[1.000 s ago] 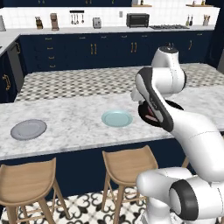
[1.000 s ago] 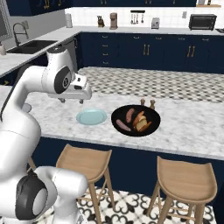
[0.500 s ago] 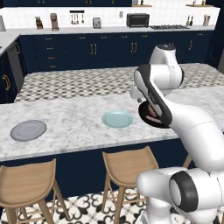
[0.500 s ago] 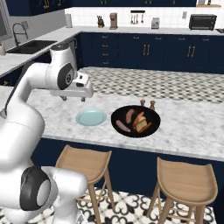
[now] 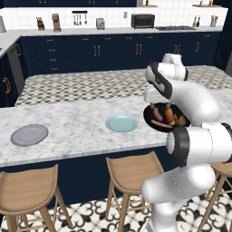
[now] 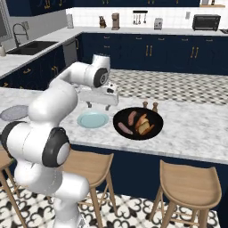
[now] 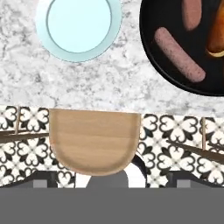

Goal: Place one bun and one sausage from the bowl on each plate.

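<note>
Tool [image 6: 99,106] jaws apart (nothing held), above counter btw teal plate [image 6: 92,120] & bowl [image 6: 138,123].

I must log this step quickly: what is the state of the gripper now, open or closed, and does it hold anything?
Gripper: open, holding nothing, above the counter between the light blue plate and the bowl.

Bare counter [image 5: 72,122] between plates; two shakers [image 6: 150,107] crowd the bowl [image 6: 122,119], seemingly behind.
</note>
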